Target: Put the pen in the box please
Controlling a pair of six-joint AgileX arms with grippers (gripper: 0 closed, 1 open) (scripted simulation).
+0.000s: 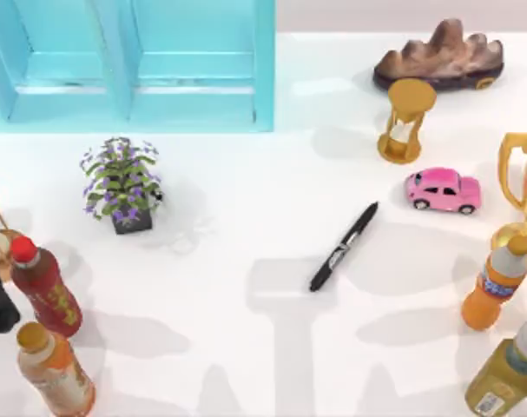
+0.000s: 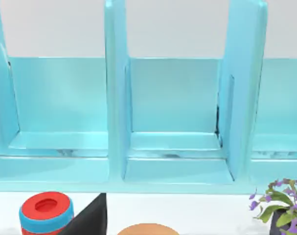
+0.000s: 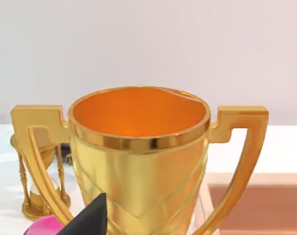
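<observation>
Pen-wise, the slim black marker pen [image 1: 344, 247] lies flat and diagonal on the white tabletop [image 1: 246, 261], right of centre, to the left of the pink toy car [image 1: 443, 190] and well apart from the large turquoise-blue divided box [image 1: 128, 65] at the far left. Near it stand a gold hourglass [image 1: 405, 120] and a gold two-handled trophy cup [image 3: 138, 156]. Whether either tool is released or clenched, I cannot tell.

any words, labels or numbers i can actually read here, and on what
None can be read.
pen: pale lettering mid-barrel, too small.
red-capped bottle: yellow label marks, blurred.
orange bottle: blue and white label, blurred.
yellow-green bottle: white label patch, too small.
</observation>
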